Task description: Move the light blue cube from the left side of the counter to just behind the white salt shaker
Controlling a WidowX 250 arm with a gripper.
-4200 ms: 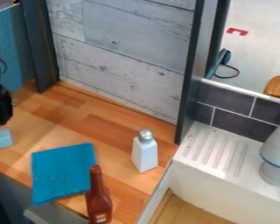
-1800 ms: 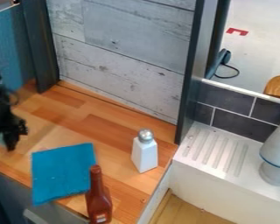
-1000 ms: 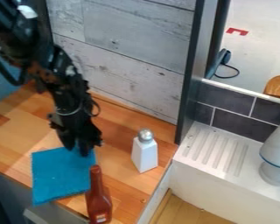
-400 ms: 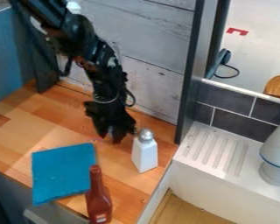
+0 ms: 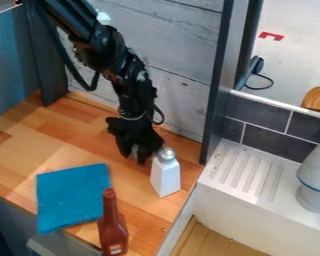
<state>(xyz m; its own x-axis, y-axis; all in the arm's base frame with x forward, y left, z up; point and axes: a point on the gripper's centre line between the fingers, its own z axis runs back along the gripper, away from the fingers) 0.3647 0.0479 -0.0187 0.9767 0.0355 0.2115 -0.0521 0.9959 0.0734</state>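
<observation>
Note end effector (image 5: 134, 157) hanging over the right-hand part of the desk (image 5: 69, 132), at the lower end of the black arm (image 5: 117, 52) entering from the upper left. Read its state as pinching the cube (image 5: 134, 150), judging by the pale patch between the fingers and by the bare wood at the cube's earlier place. Locate the cube there, largely hidden by the fingers. Exact height above the wood: impossible to tell.

Nearest to the end effector: white shaker (image 5: 165, 177) with a silver cap, upright, just to the right in the view. Contact between the two: not possible to confirm. Farther toward the front: blue cloth (image 5: 69, 197), lying flat near the desk's edge, with brown-red bottle (image 5: 112, 227) upright beside its lower right corner. Behind the arm: plank wall (image 5: 179, 52). To the right of the desk: white ribbed drainboard (image 5: 246, 172).

Change: travel from the far left of the desk, over the cloth's upper edge, to the shaker's side, with only a slight further shift to the right since the last earlier view. Shaker, cloth and bottle unmoved. Meaning for the work in hand: cube apparently lifted and carried, not yet released, with little clearance beside the shaker.
</observation>
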